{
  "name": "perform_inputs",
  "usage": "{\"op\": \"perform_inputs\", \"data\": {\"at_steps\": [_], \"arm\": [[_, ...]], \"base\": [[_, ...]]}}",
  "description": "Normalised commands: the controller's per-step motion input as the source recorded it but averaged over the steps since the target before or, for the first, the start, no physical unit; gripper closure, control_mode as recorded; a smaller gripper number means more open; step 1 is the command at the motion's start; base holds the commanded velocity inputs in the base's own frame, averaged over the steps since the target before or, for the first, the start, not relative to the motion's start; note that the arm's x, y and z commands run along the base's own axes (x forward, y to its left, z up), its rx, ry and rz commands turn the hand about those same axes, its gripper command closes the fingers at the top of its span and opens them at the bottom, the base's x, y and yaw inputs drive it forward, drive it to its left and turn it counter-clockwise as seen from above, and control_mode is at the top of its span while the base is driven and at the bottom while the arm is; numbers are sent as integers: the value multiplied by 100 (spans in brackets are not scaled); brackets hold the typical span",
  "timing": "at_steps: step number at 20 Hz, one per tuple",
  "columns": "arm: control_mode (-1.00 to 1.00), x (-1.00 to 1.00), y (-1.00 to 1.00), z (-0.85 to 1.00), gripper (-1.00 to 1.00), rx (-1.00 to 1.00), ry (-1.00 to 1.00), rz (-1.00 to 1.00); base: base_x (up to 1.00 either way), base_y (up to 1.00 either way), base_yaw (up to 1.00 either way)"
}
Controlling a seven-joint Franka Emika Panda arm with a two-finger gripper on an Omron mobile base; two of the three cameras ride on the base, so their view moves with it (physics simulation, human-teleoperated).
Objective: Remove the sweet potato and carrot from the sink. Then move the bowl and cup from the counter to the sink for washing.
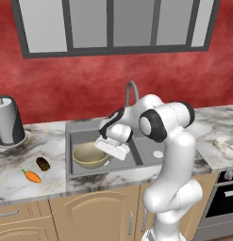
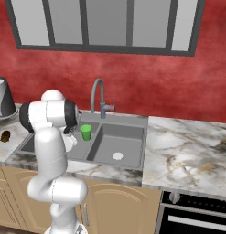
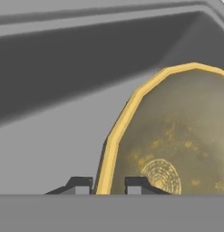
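In the grey metal sink [image 1: 80,136], the two-finger gripper [image 3: 109,185] is nearly closed, pinching the yellowish rim of the wide olive-tan bowl [image 3: 177,149] between its tips.

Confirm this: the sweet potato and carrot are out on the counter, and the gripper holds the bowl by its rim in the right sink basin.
Wrong basin: the left base view shows the gripper holding the bowl in the sink's left basin. The sweet potato and carrot do lie on the counter.
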Motion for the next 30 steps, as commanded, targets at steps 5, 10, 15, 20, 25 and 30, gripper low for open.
{"op": "perform_inputs", "data": {"at_steps": [5, 10, 15, 20, 25, 30], "arm": [[-100, 15, 2, -14, 100, 0, 0, 0], [-100, 5, 6, -11, 100, 0, -1, 0], [-100, 0, 8, -4, 100, 0, -3, 0], [-100, 0, 7, -2, 100, 0, -1, 0], [-100, 0, 2, -2, 100, 0, -1, 0], [-100, 0, 0, -6, -100, 0, 0, 0]], "base": [[0, 0, 0], [0, 0, 0], [0, 0, 0], [0, 0, 0], [0, 0, 0], [0, 0, 0]]}}
